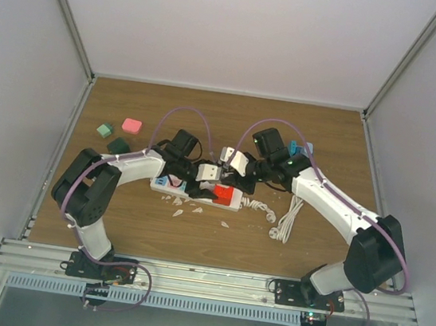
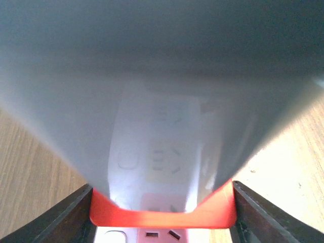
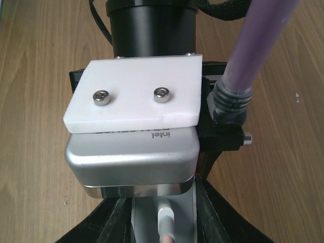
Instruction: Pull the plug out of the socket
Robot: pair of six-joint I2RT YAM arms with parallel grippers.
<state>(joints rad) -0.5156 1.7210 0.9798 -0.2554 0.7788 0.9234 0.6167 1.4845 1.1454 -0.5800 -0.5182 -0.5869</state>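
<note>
Socket strip (image 1: pixel 190 192), long axis L–R, red end (image 1: pixel 223 194) rightward; L end effector (image 2: pixel 162 220) open above it; R end effector (image 3: pixel 163 225) unclear.

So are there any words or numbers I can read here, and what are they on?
"intel": upside down on the silver camera.
Print just above it, half hidden by the white plate: unreadable.
Power strip: no print I can read.
</note>
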